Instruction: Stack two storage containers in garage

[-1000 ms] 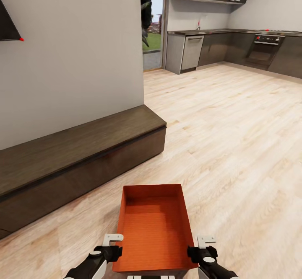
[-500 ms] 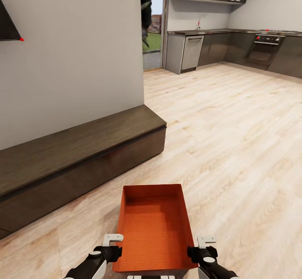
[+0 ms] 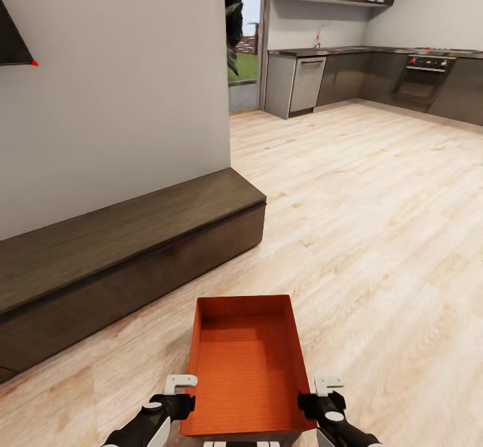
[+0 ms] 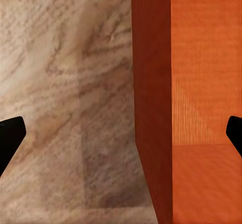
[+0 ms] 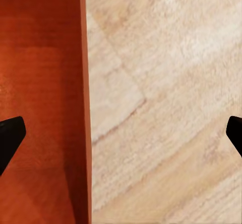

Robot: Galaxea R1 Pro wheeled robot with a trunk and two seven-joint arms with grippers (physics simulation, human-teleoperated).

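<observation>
Container (image 3: pixel 245 366) sits on the living-room floor (image 3: pixel 376 232) between your wide-open left tool (image 3: pixel 176 393) and right tool (image 3: pixel 320 396); nothing's reached the garage.

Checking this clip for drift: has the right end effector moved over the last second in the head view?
Yes, barely: the right end effector has edged inward toward the storage container's wall; the bench holds its place.

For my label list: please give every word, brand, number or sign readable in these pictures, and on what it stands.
None can be read.
Orange bin: plain walls and ribbed bottom, no lettering.
Oven: its controls are too small to read.
Bench and white wall: no text.
</observation>
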